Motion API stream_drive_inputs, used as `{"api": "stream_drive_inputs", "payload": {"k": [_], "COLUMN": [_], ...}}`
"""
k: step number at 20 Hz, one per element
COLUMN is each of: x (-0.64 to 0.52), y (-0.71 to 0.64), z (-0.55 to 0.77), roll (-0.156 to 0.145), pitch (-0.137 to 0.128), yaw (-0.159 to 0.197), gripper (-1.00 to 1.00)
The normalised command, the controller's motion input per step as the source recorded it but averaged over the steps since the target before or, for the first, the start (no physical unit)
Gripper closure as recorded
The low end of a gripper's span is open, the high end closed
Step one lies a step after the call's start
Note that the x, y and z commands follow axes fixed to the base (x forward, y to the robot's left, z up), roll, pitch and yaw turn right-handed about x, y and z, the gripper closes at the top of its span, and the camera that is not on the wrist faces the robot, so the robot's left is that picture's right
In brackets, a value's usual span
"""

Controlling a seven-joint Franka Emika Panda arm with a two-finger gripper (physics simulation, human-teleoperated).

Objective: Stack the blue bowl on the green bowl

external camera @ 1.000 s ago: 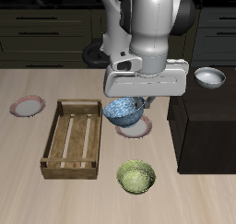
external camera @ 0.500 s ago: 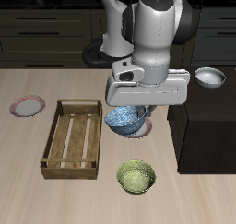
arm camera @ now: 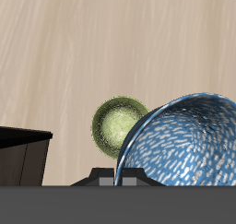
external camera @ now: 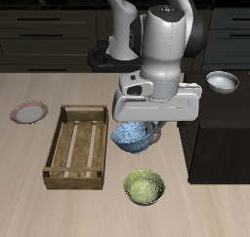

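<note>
The blue bowl (external camera: 133, 136) hangs tilted under my gripper (external camera: 149, 127), which is shut on its rim and holds it above the table. In the wrist view the blue bowl (arm camera: 189, 140) fills much of the picture, its mottled inside facing the camera. The green bowl (external camera: 145, 186) stands upright on the table near the front edge, a little nearer the front than the held bowl. It also shows in the wrist view (arm camera: 118, 123), partly covered by the blue bowl's rim. My fingers are mostly hidden behind the gripper body.
A wooden crate (external camera: 76, 146) stands beside the bowls. A pink-rimmed plate (external camera: 29, 112) lies beside the crate; another one (external camera: 151, 138) lies under the held bowl. A white-grey bowl (external camera: 223, 82) sits on the dark cabinet (external camera: 220, 134).
My gripper has carried the blue bowl toward the table's front edge, closer to the green bowl, and slightly lower.
</note>
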Motion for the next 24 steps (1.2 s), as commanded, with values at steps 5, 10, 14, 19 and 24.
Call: {"api": "stream_drive_inputs", "payload": {"k": [5,10,14,19,24], "x": [0.15,0.11,0.05,0.06,0.04], "y": [0.13,0.08,-0.01,0.06,0.06], "z": [-0.29,-0.34,-0.20,-0.30,-0.28], "roll": [0.006,0.012,0.000,0.002,0.003], "pitch": [0.025,0.028,0.012,0.034,0.031], "yaw": [0.006,-0.011,0.011,0.002,0.005], "gripper": [1.00,1.00,1.00,1.00,1.00]}}
